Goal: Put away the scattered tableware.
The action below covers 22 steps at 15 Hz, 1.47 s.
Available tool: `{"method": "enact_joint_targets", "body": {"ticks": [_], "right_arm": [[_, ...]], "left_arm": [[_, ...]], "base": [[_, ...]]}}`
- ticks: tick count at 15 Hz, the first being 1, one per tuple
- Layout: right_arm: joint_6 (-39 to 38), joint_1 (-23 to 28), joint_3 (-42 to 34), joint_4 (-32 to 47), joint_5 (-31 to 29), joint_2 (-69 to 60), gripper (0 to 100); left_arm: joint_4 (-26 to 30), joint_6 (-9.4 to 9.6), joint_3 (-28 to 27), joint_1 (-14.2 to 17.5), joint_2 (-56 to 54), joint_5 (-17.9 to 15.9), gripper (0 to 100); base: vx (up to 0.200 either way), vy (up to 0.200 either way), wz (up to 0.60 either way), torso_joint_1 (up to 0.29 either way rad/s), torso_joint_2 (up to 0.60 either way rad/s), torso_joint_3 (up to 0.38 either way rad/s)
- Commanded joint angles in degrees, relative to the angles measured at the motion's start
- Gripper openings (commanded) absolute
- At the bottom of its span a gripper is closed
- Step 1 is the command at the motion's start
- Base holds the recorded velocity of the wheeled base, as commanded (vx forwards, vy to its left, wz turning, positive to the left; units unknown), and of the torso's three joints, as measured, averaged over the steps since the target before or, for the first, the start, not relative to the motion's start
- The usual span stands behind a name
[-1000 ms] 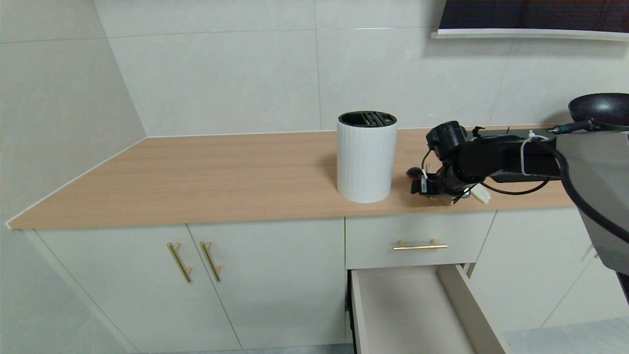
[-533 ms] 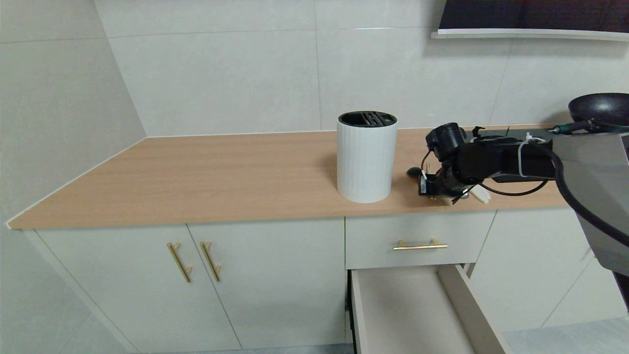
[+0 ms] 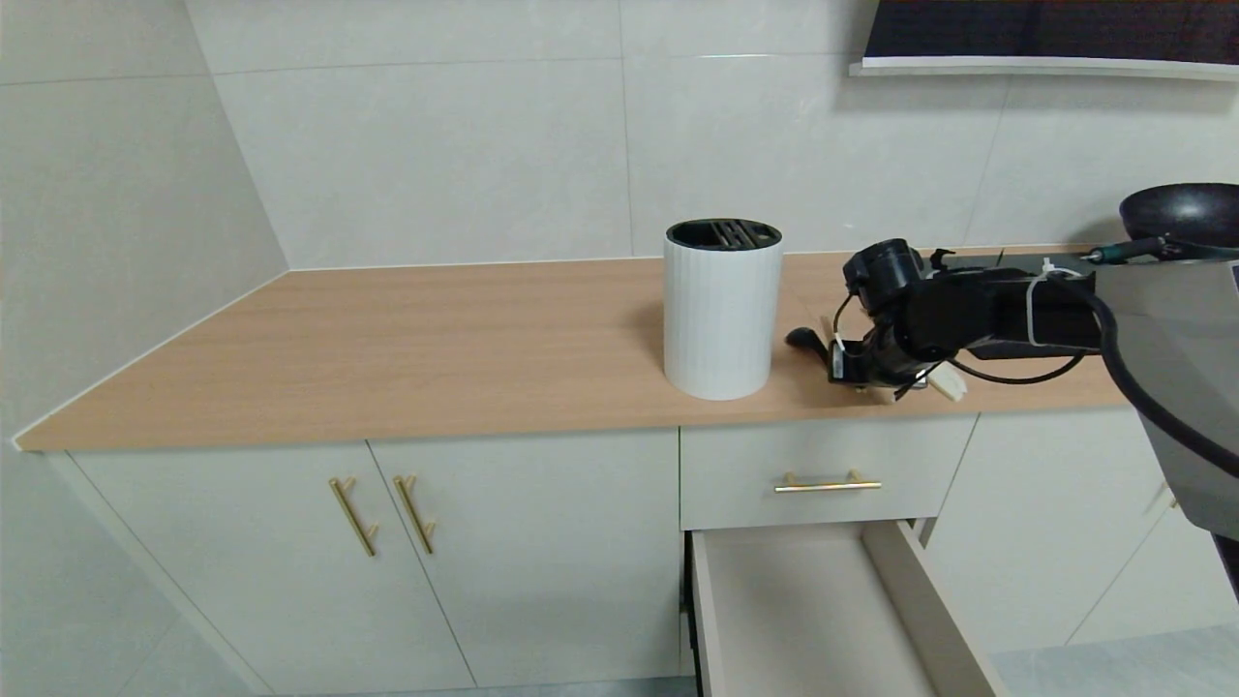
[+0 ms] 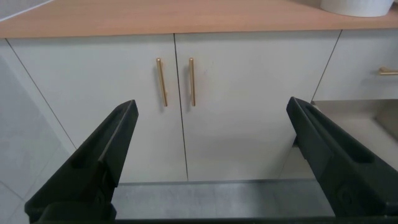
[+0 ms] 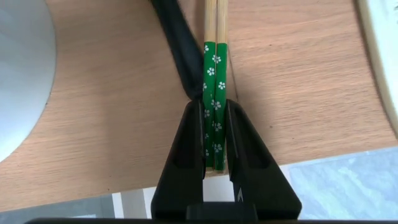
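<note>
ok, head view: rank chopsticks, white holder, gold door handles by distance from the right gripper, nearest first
1. chopsticks, clamped in the right gripper.
2. white holder, just to its left.
3. gold door handles, far left, below the counter.

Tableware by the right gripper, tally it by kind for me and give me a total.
Chopsticks: 2, green-ended, clamped side by side in the right gripper
Black utensil: 1, lying on the counter beside them
White utensil: 1, lying on the counter by the gripper
Total: 4
</note>
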<state>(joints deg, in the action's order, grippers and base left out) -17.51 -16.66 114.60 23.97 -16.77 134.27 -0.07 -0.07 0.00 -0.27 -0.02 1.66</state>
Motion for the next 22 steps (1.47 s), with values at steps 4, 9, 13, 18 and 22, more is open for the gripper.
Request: {"method": "enact_joint_targets", "body": {"ticks": [4,9,13,18,22], "right_arm": [[-2.5,0.8,-6.8,1.4,0.5,-9.9,0],[-2.5,-1.3,-37.2,-3.2,9.3,-36.0,0],[0.5,-3.3,-52.5,-5.6,15.9,-52.7,0],[7.9,-4.6,-59.0,-8.3,21.1,-54.0,0],[9.5,-5.0,-60.5,-8.5,21.2,-53.5,0]], "left_arm": [[0.0,-0.01,0.0,0.0,0.0,0.0,100],[0.0,-0.01,0.0,0.0,0.0,0.0,100],[0.0,-0.01,0.0,0.0,0.0,0.0,100],[0.0,-0.10,0.0,0.0,0.0,0.0,100],[0.0,-0.10,0.0,0.0,0.0,0.0,100]], "base": [[0.000,0.000,0.00,0.000,0.00,0.000],[0.000,0.000,0.00,0.000,0.00,0.000],[0.000,0.000,0.00,0.000,0.00,0.000],[0.000,0.000,0.00,0.000,0.00,0.000],[0.000,0.000,0.00,0.000,0.00,0.000]]}}
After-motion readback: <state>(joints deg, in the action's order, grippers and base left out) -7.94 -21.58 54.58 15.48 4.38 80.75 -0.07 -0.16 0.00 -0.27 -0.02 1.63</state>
